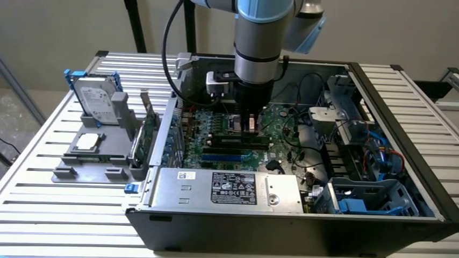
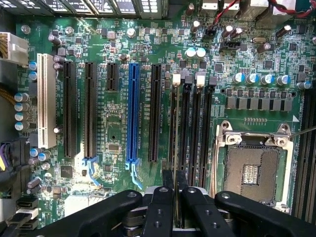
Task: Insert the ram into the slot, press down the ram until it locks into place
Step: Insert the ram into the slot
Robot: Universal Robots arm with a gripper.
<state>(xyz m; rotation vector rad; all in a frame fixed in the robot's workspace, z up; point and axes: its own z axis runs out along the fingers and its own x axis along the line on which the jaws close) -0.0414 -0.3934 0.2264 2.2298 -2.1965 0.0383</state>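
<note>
An open computer case (image 1: 287,234) is seen in the exterior view lying on a slatted table (image 1: 57,215), with the arm (image 1: 262,48) lowered into it from above. The motherboard (image 2: 113,133) is laid out plainly in the wrist view, where a row of four black memory sockets is found between the blue socket (image 2: 132,118) and the processor socket (image 2: 252,173). The slot (image 2: 173,118), at the end of that row nearer the blue socket, is lined up under the ram (image 2: 176,138), which is seen edge-on as a thin strip. The ram is pinched between the closed-in fingers (image 2: 163,197) of the gripper (image 2: 175,180). Its lower edge seems to meet the slot, though seating cannot be judged.
</note>
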